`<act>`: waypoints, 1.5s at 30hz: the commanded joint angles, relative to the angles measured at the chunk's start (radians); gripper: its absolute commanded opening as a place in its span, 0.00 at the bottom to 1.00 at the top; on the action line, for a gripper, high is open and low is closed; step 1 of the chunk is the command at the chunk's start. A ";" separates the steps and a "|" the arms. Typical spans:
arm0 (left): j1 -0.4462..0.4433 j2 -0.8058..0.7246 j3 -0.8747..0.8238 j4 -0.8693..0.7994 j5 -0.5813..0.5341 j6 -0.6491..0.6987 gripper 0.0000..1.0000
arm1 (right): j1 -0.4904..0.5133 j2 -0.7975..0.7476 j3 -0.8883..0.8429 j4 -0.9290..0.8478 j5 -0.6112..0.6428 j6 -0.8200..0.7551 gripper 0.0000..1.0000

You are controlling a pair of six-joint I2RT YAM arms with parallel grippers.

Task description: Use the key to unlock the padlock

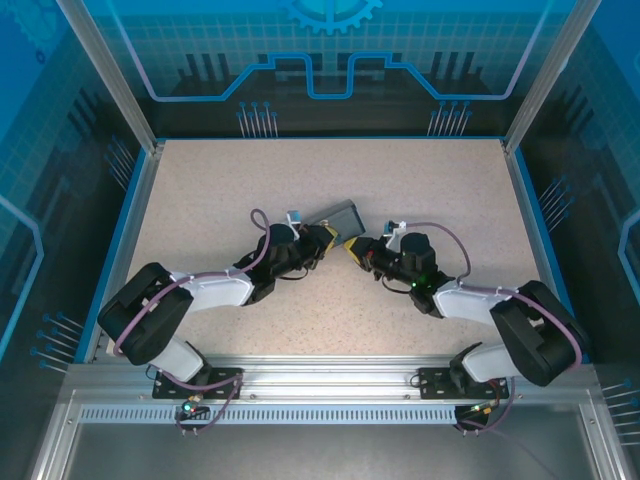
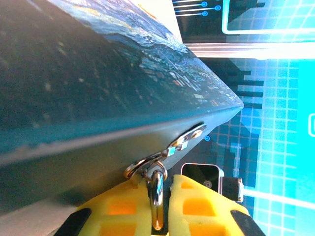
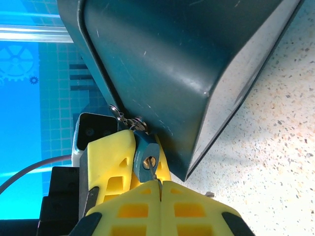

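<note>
Two arms reach inward from the near corners of the table (image 1: 220, 190), elbows bent outward and wrists nearly level. They meet at the near side of a dark blue printed box (image 1: 345, 214) at mid-table.

The left gripper (image 1: 327, 240) comes in from the left. Its yellow fingers (image 2: 123, 206) are almost fully closed on the padlock (image 3: 146, 153), whose silver shackle runs up between the pads and through the ring of the hasp (image 2: 189, 136) on the box's edge.

The right gripper (image 3: 160, 186) faces it from the right, just beside the left fingertips, with its jaws pressed together. It pinches the key (image 3: 155, 175), of which a thin metal sliver shows past the fingertips, its tip at the keyhole in the padlock's bluish body. The padlock hangs at the box's lower edge, well above the speckled tabletop.
</note>
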 commanded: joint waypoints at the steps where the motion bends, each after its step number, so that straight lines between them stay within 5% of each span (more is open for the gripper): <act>1: -0.020 -0.042 -0.006 0.128 0.069 -0.022 0.00 | -0.016 0.051 -0.003 0.156 -0.078 -0.049 0.00; 29: -0.020 -0.083 -0.036 0.137 0.091 -0.027 0.00 | -0.144 0.226 0.088 0.215 -0.325 -0.159 0.00; 45: -0.022 -0.105 -0.055 0.130 0.043 -0.028 0.00 | -0.051 0.208 0.016 0.202 -0.228 -0.114 0.00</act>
